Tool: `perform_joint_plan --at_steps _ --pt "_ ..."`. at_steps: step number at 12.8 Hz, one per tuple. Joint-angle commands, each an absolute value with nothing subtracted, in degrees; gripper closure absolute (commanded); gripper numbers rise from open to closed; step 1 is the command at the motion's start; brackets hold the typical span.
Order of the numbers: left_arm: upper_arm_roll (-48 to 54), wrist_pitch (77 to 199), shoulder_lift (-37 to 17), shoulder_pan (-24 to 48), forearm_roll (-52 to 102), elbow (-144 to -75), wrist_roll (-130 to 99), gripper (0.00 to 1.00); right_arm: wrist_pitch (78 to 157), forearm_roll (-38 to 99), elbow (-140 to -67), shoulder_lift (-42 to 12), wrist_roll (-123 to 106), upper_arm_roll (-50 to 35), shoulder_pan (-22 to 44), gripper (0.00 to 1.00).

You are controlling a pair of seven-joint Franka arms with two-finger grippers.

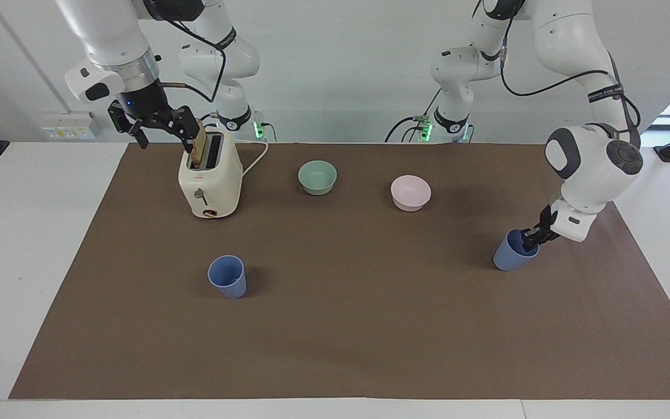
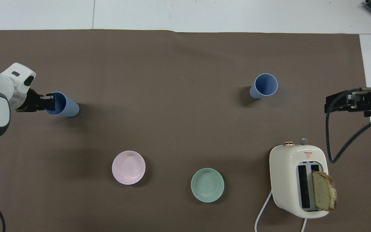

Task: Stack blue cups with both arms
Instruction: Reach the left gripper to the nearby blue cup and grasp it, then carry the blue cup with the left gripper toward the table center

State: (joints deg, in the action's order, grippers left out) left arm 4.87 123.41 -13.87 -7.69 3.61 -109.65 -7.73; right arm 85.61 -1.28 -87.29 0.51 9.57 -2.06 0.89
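Two blue cups stand upright on the brown mat. One blue cup [image 1: 227, 277] [image 2: 264, 85] stands alone toward the right arm's end. The other blue cup [image 1: 508, 255] [image 2: 67, 107] is at the left arm's end, and my left gripper [image 1: 530, 237] [image 2: 49, 102] is closing on its rim, one finger inside and one outside. My right gripper [image 1: 163, 138] [image 2: 328, 105] hangs open and holds nothing, raised over the mat's edge by the toaster.
A cream toaster [image 1: 210, 177] [image 2: 296, 180] with a bread slice [image 2: 324, 190] sticking up stands near the right arm. A mint-green bowl [image 1: 317, 176] [image 2: 207, 185] and a pink bowl [image 1: 410, 192] [image 2: 128, 167] sit nearer to the robots than the cups.
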Motion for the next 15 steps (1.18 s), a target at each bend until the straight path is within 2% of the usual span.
perform_joint_plan --at_steps 1,4,7,15 --pt "4.48 123.14 -14.59 -6.94 5.27 -106.27 -8.70 1.00 86.22 -1.58 -88.42 1.58 8.26 -2.55 0.09 0.00" --pt "4.66 117.36 -13.62 -4.76 5.27 -100.40 -12.54 1.00 86.31 -1.49 -88.42 1.58 8.26 -2.64 0.09 0.00" --pt "4.57 111.02 -13.71 1.65 4.92 -92.74 -24.39 1.00 86.31 -1.32 -88.42 1.58 8.17 -2.64 0.17 0.00" --pt "4.66 118.21 -15.82 22.05 4.48 -93.95 -49.64 1.00 86.31 -1.32 -88.42 1.58 8.17 -2.55 0.09 0.00"
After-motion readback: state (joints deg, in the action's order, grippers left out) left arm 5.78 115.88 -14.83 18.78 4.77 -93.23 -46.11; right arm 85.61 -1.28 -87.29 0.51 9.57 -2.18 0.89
